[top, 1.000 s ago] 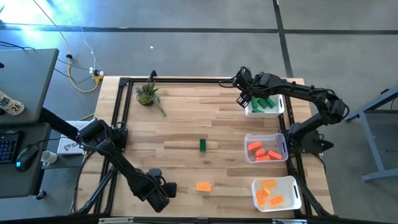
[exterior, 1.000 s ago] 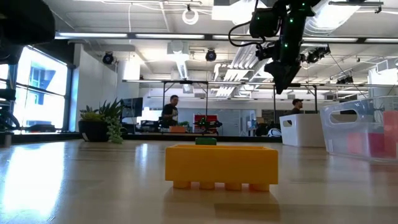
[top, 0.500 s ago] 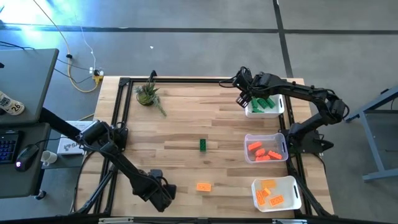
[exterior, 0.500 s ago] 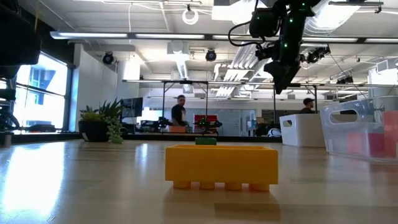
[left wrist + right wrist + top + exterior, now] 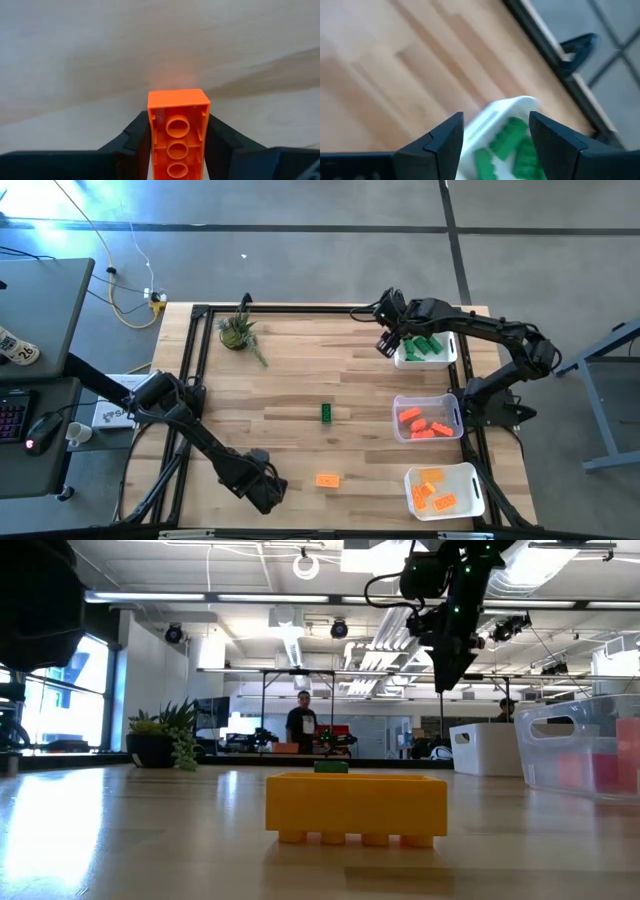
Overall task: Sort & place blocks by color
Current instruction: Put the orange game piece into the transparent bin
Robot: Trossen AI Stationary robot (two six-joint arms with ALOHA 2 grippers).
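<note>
My left gripper points down near the table's front edge and is shut on a red-orange block; the gripper hides this block in the high view. To its right a yellow-orange block rests studs down on the table. A green block lies at mid-table. My right gripper hangs open above the left rim of the far white bin, which holds green blocks. My left gripper pinches the red-orange block by its two long sides between both fingers. The fingers come from above and lie along the block. Its hollow underside faces the wrist camera, and its free end sticks out past the fingertips. Whether that end touches the table I cannot tell.
On the right side stand a clear bin with red-orange blocks and a white bin with yellow-orange blocks. A small potted plant sits at the far left. A black frame edges the table. A person stands in the room beyond.
My left gripper has shifted a little toward the table's right edge and sunk slightly, and its wrist has rolled. My right gripper has turned slightly over the far bin's rim. A person in the room behind has walked to the right.
</note>
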